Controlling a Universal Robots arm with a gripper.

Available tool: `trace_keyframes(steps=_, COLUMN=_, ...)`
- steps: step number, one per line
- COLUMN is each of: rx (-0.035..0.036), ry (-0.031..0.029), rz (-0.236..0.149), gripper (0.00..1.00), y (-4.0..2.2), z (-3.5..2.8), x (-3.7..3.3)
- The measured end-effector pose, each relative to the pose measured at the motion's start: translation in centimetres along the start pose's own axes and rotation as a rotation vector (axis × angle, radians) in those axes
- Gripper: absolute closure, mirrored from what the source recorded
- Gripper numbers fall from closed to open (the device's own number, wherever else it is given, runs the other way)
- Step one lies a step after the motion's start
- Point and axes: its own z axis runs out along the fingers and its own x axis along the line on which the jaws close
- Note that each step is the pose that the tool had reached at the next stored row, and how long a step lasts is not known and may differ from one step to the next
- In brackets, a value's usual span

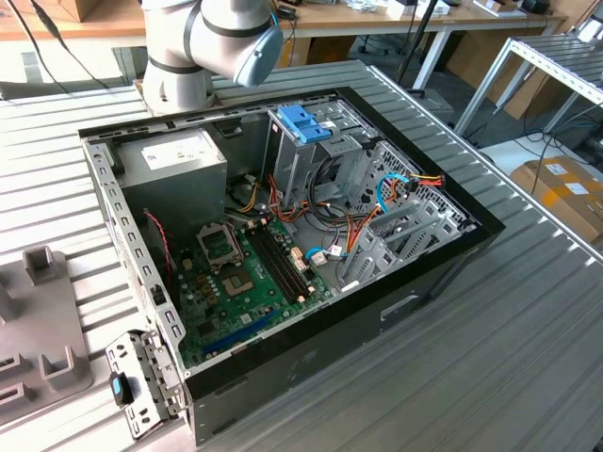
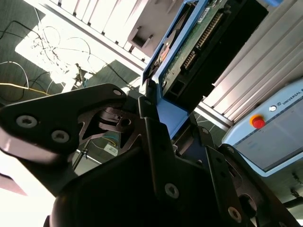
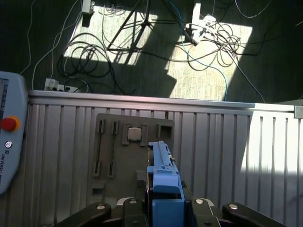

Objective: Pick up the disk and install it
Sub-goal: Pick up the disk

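Gripper pinching disk by blue-railed end, disk edge-on, held clear above grey fixture tray on slatted table. Second wrist view: disk's circuit-board side showing. Exterior view: open computer case below robot arm

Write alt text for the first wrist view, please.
The gripper holds the disk edge-on, blue rail toward the camera, over a grey fixture tray on the ribbed metal table. Cables lie on the floor beyond.

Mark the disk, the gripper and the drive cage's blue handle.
disk (image 2: 191, 47): second wrist view, green circuit-board face.
gripper (image 3: 166, 201): first wrist view, between fingertips, shut on disk.
blue handle (image 1: 304, 122): exterior view, its flat top.
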Motion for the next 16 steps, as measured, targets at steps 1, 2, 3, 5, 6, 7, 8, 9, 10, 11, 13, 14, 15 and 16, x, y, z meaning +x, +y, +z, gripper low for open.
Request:
trace_keyframes(steps=1, rx=0.0000, ry=0.0001, rz=0.000, gripper=0.63, y=-0.12, z=-0.01, x=0.00)
trace_keyframes(steps=2, rx=0.0000, ry=0.0002, rz=0.000, gripper=0.63, y=-0.23, z=-0.01, x=0.01)
trace_keyframes(steps=3, rx=-0.0001, ry=0.0002, rz=0.000, gripper=0.63, y=-0.29, z=-0.02, x=0.01)
trace_keyframes(steps=5, rx=0.0000, ry=0.0003, rz=0.000, gripper=0.63, y=-0.46, z=-0.03, x=0.02)
trace_keyframes(steps=6, rx=0.0000, ry=0.0003, rz=0.000, gripper=0.63, y=-0.55, z=-0.03, x=0.02)
trace_keyframes(steps=7, rx=0.0000, ry=0.0003, rz=0.000, gripper=0.63, y=-0.63, z=-0.03, x=0.03)
trace_keyframes(steps=8, rx=-0.0001, ry=0.0004, rz=0.000, gripper=0.63, y=-0.77, z=-0.05, x=0.03)
trace_keyframes(steps=9, rx=0.0000, ry=0.0003, rz=0.000, gripper=0.63, y=-0.91, z=-0.04, x=0.04)
trace_keyframes(steps=10, rx=-0.0001, ry=0.0004, rz=0.000, gripper=0.63, y=-0.98, z=-0.05, x=0.04)
trace_keyframes(steps=11, rx=0.0000, ry=0.0004, rz=0.000, gripper=0.63, y=-1.05, z=-0.06, x=0.04)
trace_keyframes(steps=13, rx=0.0000, ry=0.0004, rz=0.000, gripper=0.63, y=-1.22, z=-0.06, x=0.05)
trace_keyframes(steps=14, rx=0.0000, ry=0.0003, rz=0.000, gripper=0.63, y=-1.30, z=-0.07, x=0.06)
trace_keyframes(steps=15, rx=-0.0001, ry=0.0004, rz=0.000, gripper=0.63, y=-1.38, z=-0.08, x=0.06)
trace_keyframes(steps=16, rx=0.0000, ry=0.0004, rz=0.000, gripper=0.63, y=-1.50, z=-0.08, x=0.06)
